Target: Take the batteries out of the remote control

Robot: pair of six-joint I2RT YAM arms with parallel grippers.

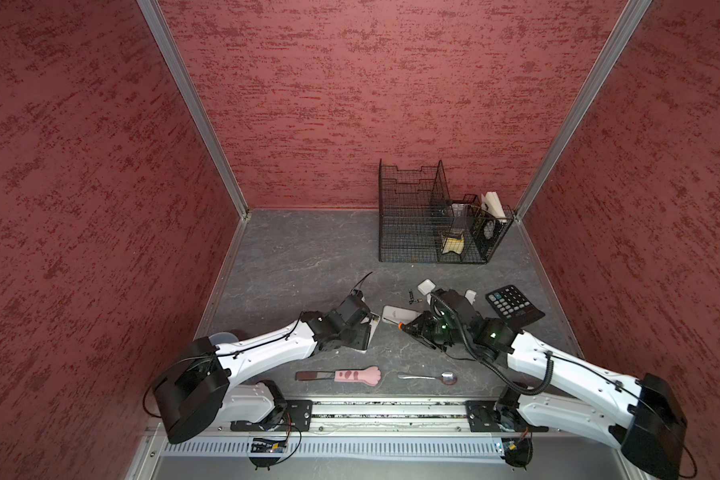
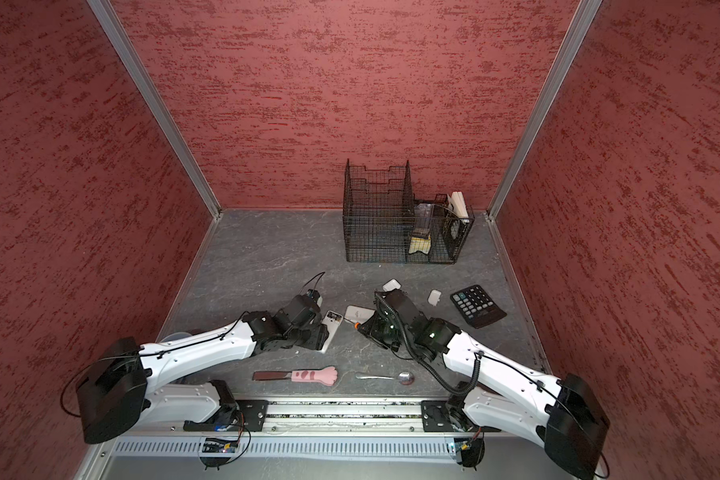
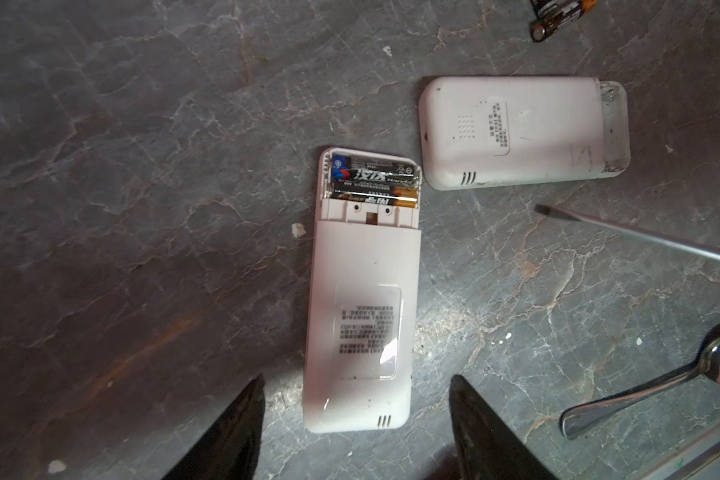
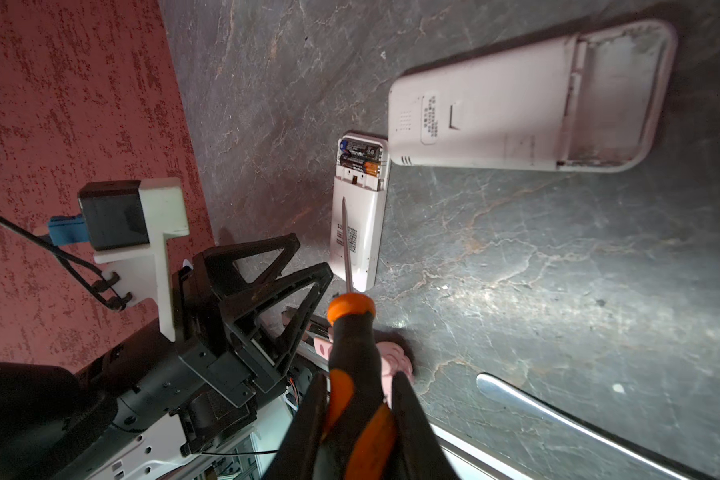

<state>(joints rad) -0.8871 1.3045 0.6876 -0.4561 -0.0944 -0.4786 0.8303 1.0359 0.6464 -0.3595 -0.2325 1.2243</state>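
Surface: grey veined table [image 1: 308, 257] between red walls.
Left gripper [image 3: 357, 378]: spread, one finger either side of the remote's end, gripping nothing.
Remote [image 3: 362, 324]: face down, bay open.
Batteries [image 3: 373, 183]: two, side by side in the remote's bay.
Wide remote [image 3: 516, 133]: at the remote's 2 o'clock in both top views.
Loose batteries [image 1: 412, 296]: on the table at the wide remote's 1 o'clock.
Screwdriver [image 4: 350, 316]: tip points to 9 o'clock, near the remote; contact unclear.
Right gripper [image 4: 360, 386]: pinching the screwdriver's handle.
Calculator [image 1: 514, 305]: at the wide remote's 3 o'clock.
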